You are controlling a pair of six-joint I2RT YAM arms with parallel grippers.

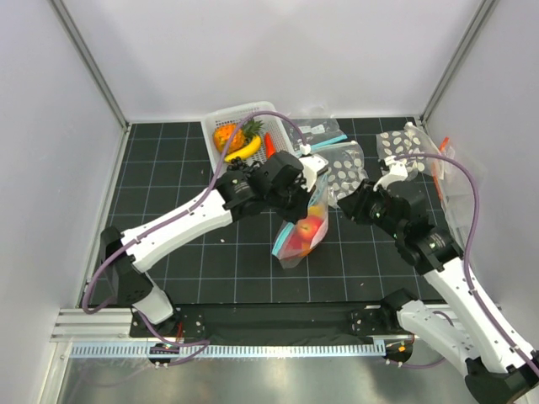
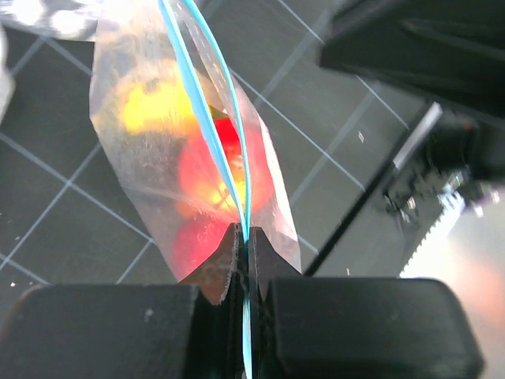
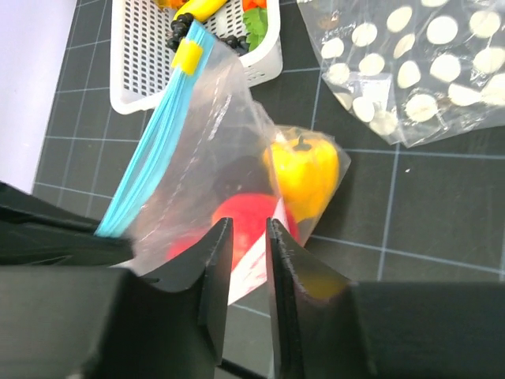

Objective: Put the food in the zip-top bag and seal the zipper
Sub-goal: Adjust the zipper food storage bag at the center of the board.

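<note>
The zip-top bag (image 1: 301,237) hangs just above the mat at mid-table, and my left gripper (image 1: 308,190) holds it up by its mouth. The left wrist view shows that gripper (image 2: 245,237) shut on the teal zipper (image 2: 203,118). The strip's two tracks stand slightly apart farther along. The food is inside the bag: a yellow piece (image 3: 304,170), a red round (image 3: 245,215) and more red below (image 2: 197,237). My right gripper (image 1: 349,209) waits just right of the bag. Its fingers (image 3: 250,229) are a narrow gap apart with nothing between them.
A white basket (image 1: 221,118) at the back holds the pineapple (image 1: 232,135) and banana (image 1: 244,150). Dotted clear bags (image 1: 345,168) (image 1: 404,145) lie behind and to the right. A bag with an orange strip (image 1: 441,172) lies at the far right.
</note>
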